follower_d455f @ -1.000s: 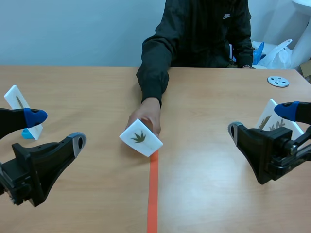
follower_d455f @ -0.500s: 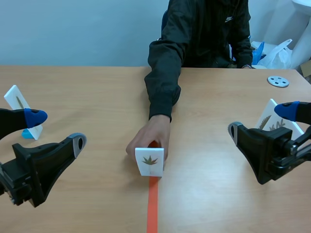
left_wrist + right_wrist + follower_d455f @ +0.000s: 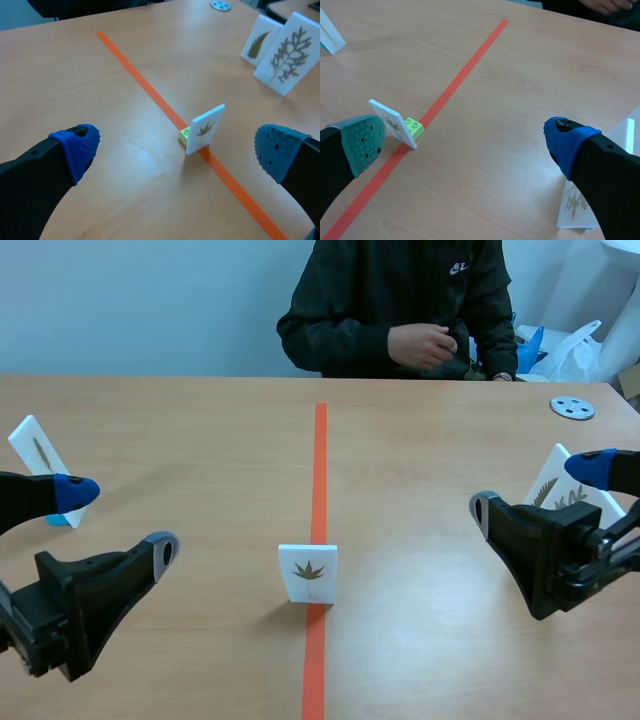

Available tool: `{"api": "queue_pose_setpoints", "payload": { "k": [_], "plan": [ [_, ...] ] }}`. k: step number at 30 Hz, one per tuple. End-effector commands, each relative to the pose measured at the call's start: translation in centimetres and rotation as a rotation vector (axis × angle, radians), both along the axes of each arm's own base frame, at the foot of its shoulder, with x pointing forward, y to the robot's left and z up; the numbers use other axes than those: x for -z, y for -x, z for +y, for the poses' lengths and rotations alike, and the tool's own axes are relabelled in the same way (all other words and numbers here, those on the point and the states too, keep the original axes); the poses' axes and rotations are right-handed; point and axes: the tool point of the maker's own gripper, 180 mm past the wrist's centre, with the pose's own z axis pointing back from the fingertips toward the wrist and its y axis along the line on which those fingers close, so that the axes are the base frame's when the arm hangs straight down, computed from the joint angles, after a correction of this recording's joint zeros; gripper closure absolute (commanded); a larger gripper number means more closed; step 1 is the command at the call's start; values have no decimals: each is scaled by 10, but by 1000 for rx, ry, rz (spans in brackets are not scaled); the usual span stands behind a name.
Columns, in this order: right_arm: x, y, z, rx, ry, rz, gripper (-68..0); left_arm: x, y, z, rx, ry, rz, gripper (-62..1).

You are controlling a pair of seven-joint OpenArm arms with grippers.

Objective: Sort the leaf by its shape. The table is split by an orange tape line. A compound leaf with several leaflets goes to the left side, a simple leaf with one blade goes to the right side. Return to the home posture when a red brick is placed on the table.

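A small white card [image 3: 308, 573] with a dark, many-fingered leaf printed on it stands upright on the orange tape line [image 3: 319, 470], propped by a light green brick [image 3: 413, 128]. In the left wrist view the card [image 3: 205, 129] stands ahead of my left gripper [image 3: 177, 150], between the lines of its spread fingers. In the right wrist view the card [image 3: 392, 122] is ahead, close to one pad. My left gripper [image 3: 115, 515] is open at the near left. My right gripper [image 3: 540, 490] is open at the near right. Neither touches the card.
A leaf card on a blue brick [image 3: 42, 462] stands at the left edge. Two fern-like leaf cards [image 3: 568, 491] stand behind my right gripper. A grey disc [image 3: 572, 407] lies far right. A person [image 3: 400, 305] sits across the table, hands held at the chest.
The person set the leaf card upright on the tape line, let go and drew the arm back to the chest. My left gripper dropped slightly; the right one kept still.
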Motion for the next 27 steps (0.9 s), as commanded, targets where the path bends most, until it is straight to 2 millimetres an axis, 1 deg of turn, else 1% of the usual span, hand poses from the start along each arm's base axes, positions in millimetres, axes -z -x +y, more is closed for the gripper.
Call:
{"api": "queue_pose_setpoints", "payload": {
  "k": [1,7,11,13,15,17,23,27],
  "plan": [
    [-13,-5,-1,2,-1,-43,-679,-6,-3,-2,15,7,-28,-623],
    [-13,-6,-3,11,0,-43,-679,0,0,-10,60,-43,-34,-623],
    [-13,-6,-3,11,0,-43,-679,3,5,-24,113,-61,-48,-623],
    [-13,-6,-3,10,0,-43,-679,9,8,-31,144,-89,-46,-623],
    [-13,-6,-3,10,0,-43,-679,11,8,-37,167,-98,-63,-623],
    [-13,-6,-3,10,0,-44,-679,15,5,-39,173,-93,-70,-623],
    [-13,-6,-3,10,0,-44,-679,47,-14,-35,162,-99,-20,-623],
    [-13,-6,-3,10,-1,-44,-679,59,-26,-36,161,-68,-18,-623]
  ]
}}
